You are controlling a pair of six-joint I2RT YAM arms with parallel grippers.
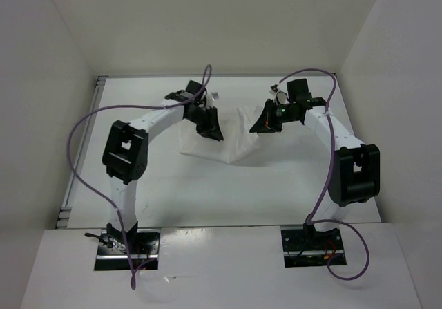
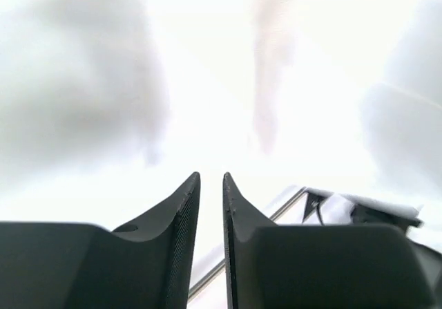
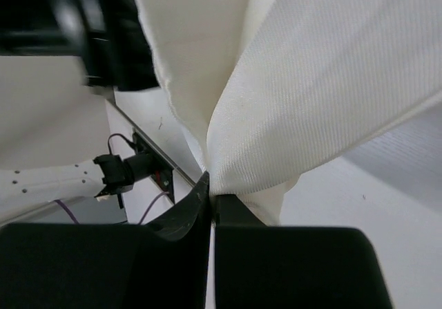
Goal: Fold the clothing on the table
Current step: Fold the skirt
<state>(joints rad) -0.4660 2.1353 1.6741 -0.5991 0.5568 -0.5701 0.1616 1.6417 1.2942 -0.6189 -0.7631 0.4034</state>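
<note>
The clothing (image 1: 231,143) is a white, crumpled piece lying between the two arms on the table (image 1: 235,191), its right side pulled up. My right gripper (image 1: 263,125) is shut on a bunched fold of it. In the right wrist view the ribbed white fabric (image 3: 311,81) fans out from the pinched jaws of the right gripper (image 3: 210,186). My left gripper (image 1: 211,132) is moving over the garment's middle. In its wrist view the left gripper (image 2: 211,179) shows a narrow gap between its fingers with nothing in it, and most of the view beyond is a white blur.
White walls enclose the table on the left, back and right. A metal rail (image 1: 81,153) runs along the table's left edge. Purple cables (image 1: 83,126) loop off both arms. The arm bases (image 1: 128,248) sit at the near edge.
</note>
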